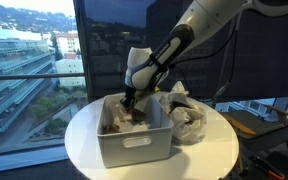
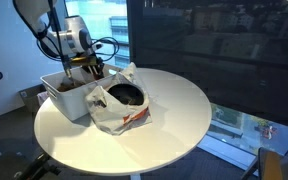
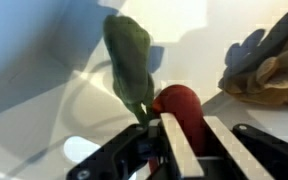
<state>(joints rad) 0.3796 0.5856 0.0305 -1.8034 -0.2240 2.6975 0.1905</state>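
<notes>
Setting: high-rise room w/ floor-to-ceiling window, city bldgs outside; round white worktop on a pedestal, seen in both exterior views. Item 1: white rectangular bin, handle cut-out in its near wall, standing toward one side of the worktop and holding mixed small objects. Item 2: crumpled white plastic bag w/ red print, just beside the bin and touching it, a dark bowl sitting in its mouth. Item 3: white robot arm reaching down from above, pincer lowered inside the bin. Wrist view, bin contents: green leaf-shaped piece, upright, lower end running down to the pincer; elongated red piece right beside it, touching it, running down between the fingertips; brown crumpled piece off to one side, apart from the other two. Pincer state: jaws drawn near together at the base of the green and red pieces; red piece clamped between them.
</notes>
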